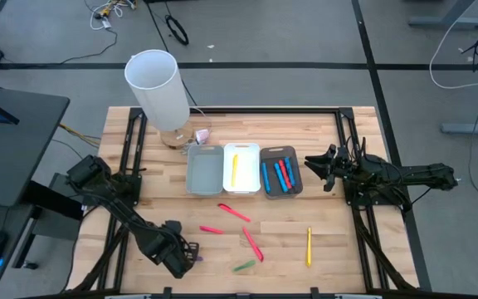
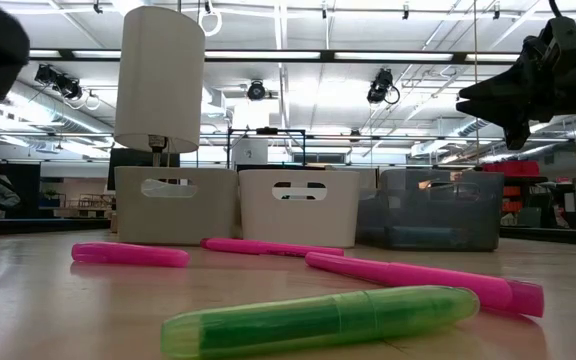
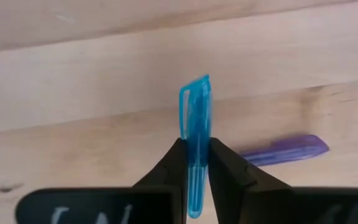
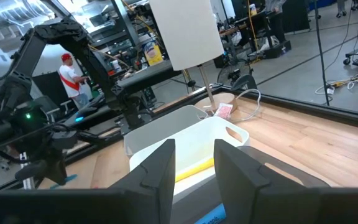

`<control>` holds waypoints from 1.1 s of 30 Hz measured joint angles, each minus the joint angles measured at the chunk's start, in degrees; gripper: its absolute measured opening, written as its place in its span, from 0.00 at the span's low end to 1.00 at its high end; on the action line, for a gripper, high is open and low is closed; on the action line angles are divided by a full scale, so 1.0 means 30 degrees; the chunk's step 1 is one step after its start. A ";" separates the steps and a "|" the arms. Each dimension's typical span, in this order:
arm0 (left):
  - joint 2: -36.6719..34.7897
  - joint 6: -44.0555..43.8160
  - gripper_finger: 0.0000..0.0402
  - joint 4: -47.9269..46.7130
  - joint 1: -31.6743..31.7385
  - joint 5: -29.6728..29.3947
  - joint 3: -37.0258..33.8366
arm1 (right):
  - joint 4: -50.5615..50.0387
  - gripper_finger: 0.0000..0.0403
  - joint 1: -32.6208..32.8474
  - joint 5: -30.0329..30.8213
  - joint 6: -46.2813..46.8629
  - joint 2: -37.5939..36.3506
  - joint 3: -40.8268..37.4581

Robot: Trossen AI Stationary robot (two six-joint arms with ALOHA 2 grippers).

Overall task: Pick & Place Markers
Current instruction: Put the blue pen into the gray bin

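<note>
Pincer of left gripper (image 3: 196, 163) clamped on blue marker (image 3: 196, 118), purple marker (image 3: 284, 149) beside — lift straight, carry to dark bin (image 1: 281, 192); right gripper (image 4: 192, 163) part-open, empty.

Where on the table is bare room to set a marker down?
Bare wood lies between the yellow marker and the table's right edge, and left of the grey bin. It is crowded in front of the bins, around the pink markers, the green marker and the left gripper.
</note>
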 joint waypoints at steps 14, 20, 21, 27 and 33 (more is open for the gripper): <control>-0.1961 0.0197 0.12 -0.1742 -0.0022 -0.0306 0.1898 | 0.0000 0.28 -0.0002 -0.0002 -0.0001 -0.0003 0.0000; -0.3208 0.0197 0.11 -0.1947 -0.0228 -0.0534 0.1905 | 0.0000 0.28 -0.0001 -0.0002 0.0003 -0.0002 0.0000; -0.3436 0.0189 0.11 -0.2044 -0.0253 -0.0583 0.1905 | 0.0000 0.28 -0.0002 -0.0004 -0.0001 0.0000 0.0000; -0.4183 0.0454 0.11 -0.2957 -0.0177 -0.0554 0.1919 | 0.0000 0.28 -0.0002 0.0001 0.0001 -0.0001 0.0000; -0.4336 0.1052 0.11 -0.3391 0.0462 -0.0489 0.1927 | 0.0000 0.28 -0.0002 -0.0004 -0.0003 -0.0003 0.0000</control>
